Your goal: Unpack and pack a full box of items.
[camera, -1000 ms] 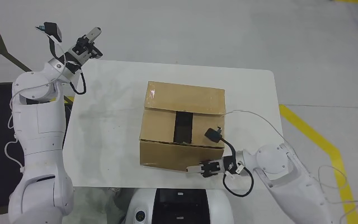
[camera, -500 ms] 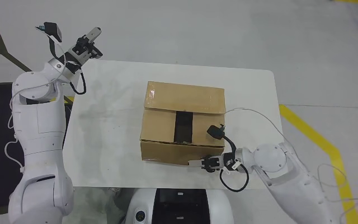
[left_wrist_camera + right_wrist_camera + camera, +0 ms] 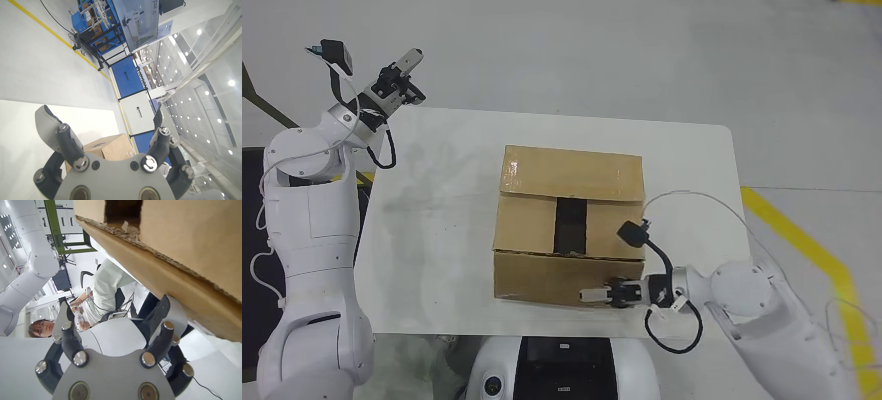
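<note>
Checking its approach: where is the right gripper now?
In the top view, the right gripper sits open at the cardboard box's near wall, toward its right corner, short of the table's front edge.

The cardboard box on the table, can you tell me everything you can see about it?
The cardboard box is brown and corrugated, with shiny clear tape on its far flap. Its top flaps leave a dark slot open in the middle, and one edge there looks torn and ragged. It sits upright near the middle of the white table. The open right gripper is at its near side, one finger seemingly touching the cardboard.
</note>
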Controlling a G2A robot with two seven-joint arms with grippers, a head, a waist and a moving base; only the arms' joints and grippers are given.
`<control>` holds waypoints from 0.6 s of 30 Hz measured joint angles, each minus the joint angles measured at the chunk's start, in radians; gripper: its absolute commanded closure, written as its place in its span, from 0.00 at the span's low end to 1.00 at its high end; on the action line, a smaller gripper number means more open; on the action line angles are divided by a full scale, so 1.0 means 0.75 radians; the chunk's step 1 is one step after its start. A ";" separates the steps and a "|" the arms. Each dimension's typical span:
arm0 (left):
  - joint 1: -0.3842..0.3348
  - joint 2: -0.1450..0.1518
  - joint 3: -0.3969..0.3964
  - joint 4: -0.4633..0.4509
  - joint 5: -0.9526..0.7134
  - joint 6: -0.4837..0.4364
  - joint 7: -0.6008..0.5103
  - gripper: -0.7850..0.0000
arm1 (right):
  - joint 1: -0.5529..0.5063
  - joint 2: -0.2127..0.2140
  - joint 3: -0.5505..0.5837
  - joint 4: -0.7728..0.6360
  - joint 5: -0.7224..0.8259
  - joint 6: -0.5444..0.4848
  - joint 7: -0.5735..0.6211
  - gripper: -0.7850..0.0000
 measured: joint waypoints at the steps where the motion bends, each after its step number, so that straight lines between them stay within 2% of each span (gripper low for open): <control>1: 0.000 0.000 0.000 0.000 0.000 0.000 0.000 0.00 | -0.010 0.002 0.016 -0.020 0.016 -0.009 -0.008 0.00; 9: 0.000 0.000 0.000 0.000 0.000 0.000 0.000 0.00 | -0.087 0.016 0.165 -0.102 0.168 -0.053 -0.105 0.00; 13: 0.000 0.000 0.000 0.000 0.000 0.000 0.000 0.00 | -0.157 0.024 0.299 -0.093 0.213 -0.057 -0.239 0.00; 18: 0.000 0.000 0.000 0.000 0.000 0.000 0.000 0.00 | -0.227 0.034 0.456 -0.082 0.256 -0.071 -0.297 0.00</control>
